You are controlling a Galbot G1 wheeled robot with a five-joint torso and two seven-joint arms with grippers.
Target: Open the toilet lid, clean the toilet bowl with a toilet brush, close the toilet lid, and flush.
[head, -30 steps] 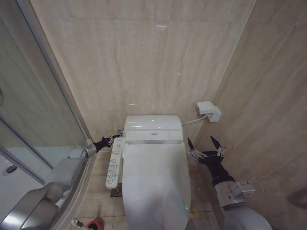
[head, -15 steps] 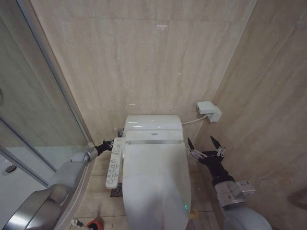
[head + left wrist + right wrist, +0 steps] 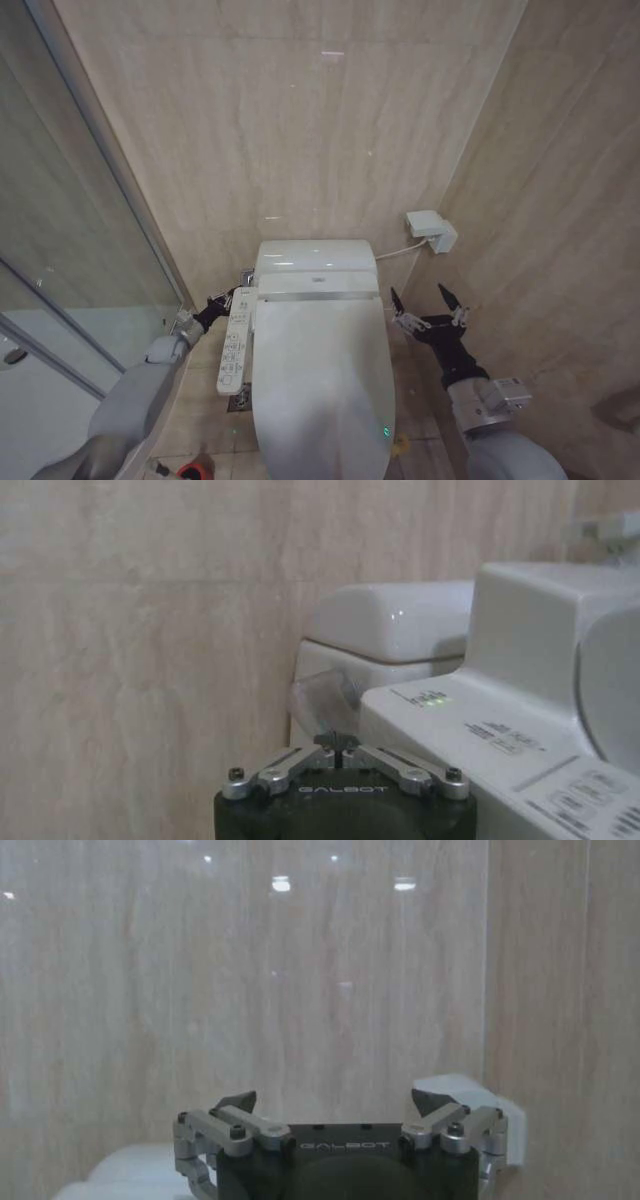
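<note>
The toilet lid (image 3: 318,380) lay closed over the bowl at six o'clock in the head view. The left gripper (image 3: 229,299), fingers pressed together, hovered at the rear end of the side control panel (image 3: 236,341), at nine o'clock of the lid. The right gripper (image 3: 427,304) waited at three o'clock, fingers spread.

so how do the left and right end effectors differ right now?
The left end effector is shut, fingers together; the right end effector is open, fingers spread. The left sits by the side control panel near the wall; the right hovers in free space beside the closed toilet lid. Both hold nothing.
</note>
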